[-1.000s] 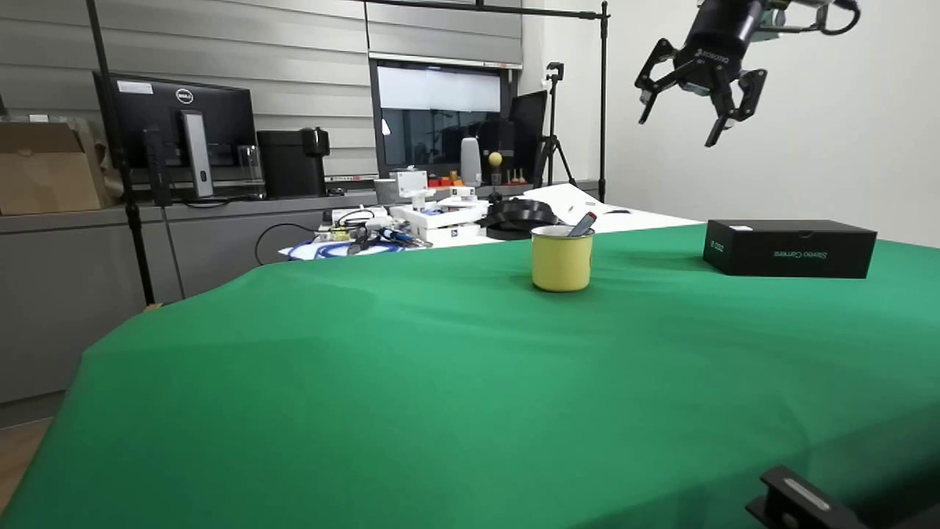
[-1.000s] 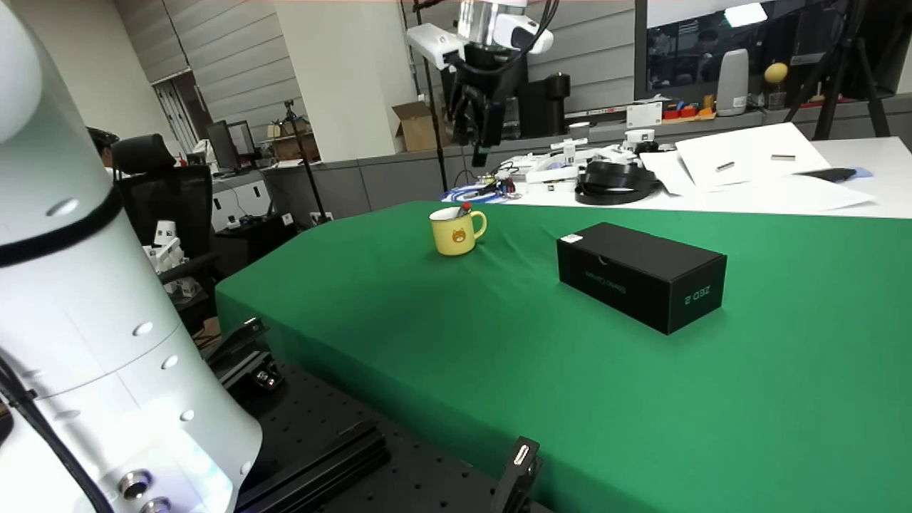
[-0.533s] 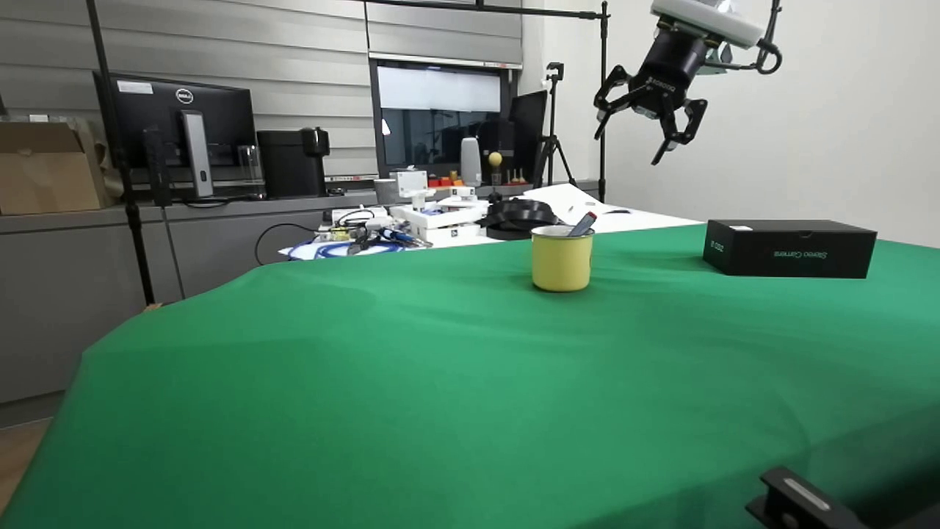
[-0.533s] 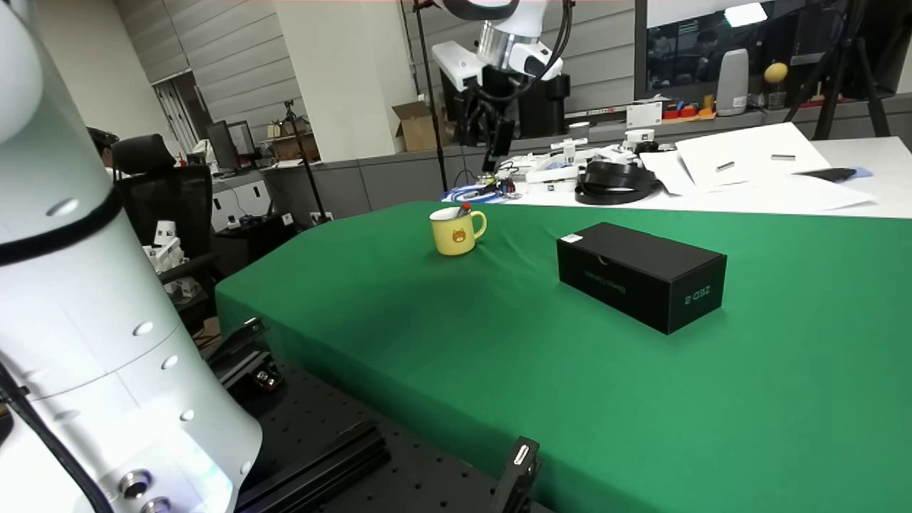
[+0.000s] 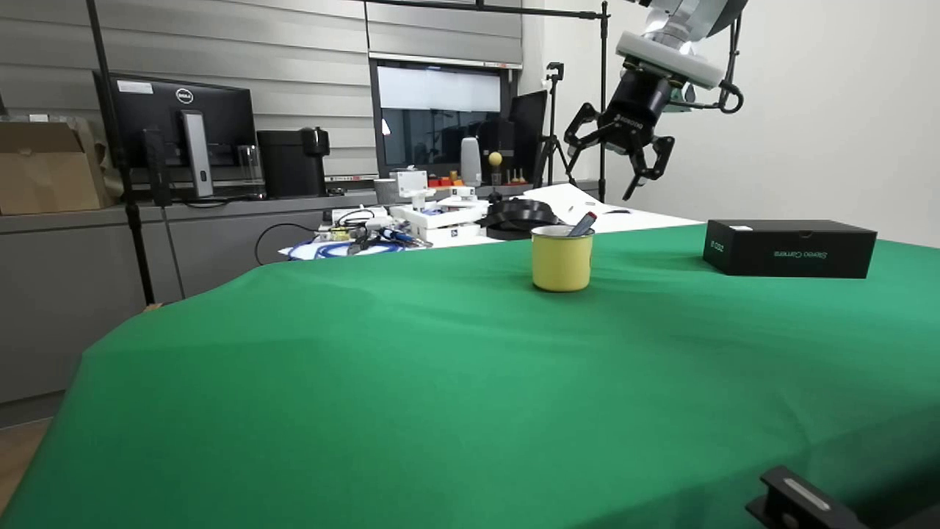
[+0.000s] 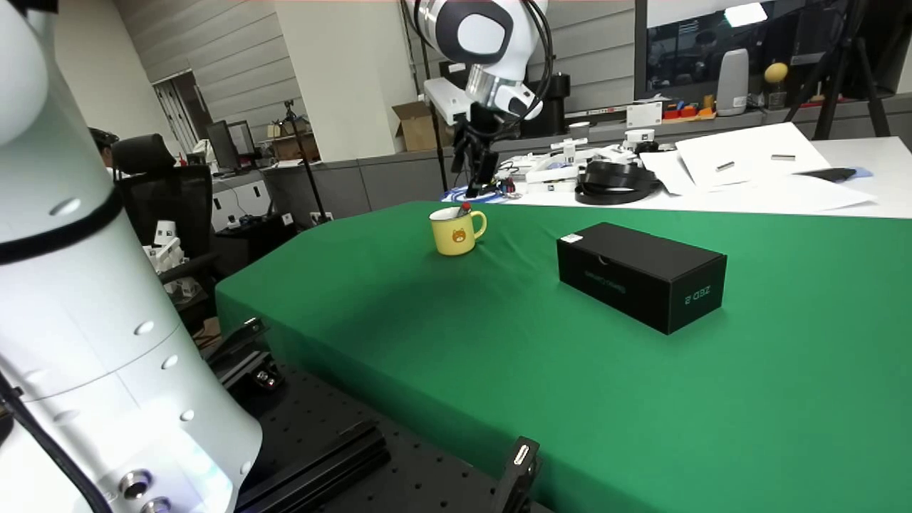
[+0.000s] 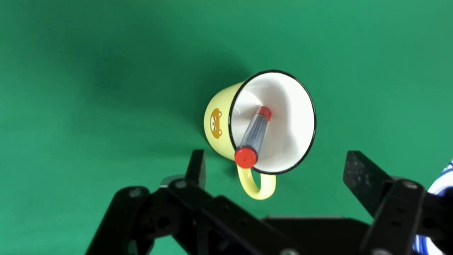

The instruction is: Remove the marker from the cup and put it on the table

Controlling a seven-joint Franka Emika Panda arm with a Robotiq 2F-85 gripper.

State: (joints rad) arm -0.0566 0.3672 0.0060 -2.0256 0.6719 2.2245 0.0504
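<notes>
The yellow cup (image 5: 561,263) stands upright on the green-covered table (image 5: 411,389). It shows in an exterior view (image 6: 450,236) with its handle and bear print, and in the wrist view (image 7: 224,102). The marker (image 7: 254,134), grey with red ends, leans inside the cup. Its upper end sticks out over the rim near the handle. It also shows in both exterior views (image 5: 583,224) (image 6: 464,209). My gripper (image 5: 599,186) is open and empty, above the cup and apart from it. In the wrist view the cup and marker lie just beyond the gap between the fingertips (image 7: 274,156).
A black box (image 5: 793,250) lies on the green cloth, also seen in an exterior view (image 6: 641,278). Behind is a white desk (image 6: 769,192) with cables, papers and a black ring-shaped thing (image 6: 616,182). A black clamp (image 5: 804,499) sits at the near edge.
My open gripper has come down and closer to the cup, moving left in an exterior view. The cup, marker and box have not moved.
</notes>
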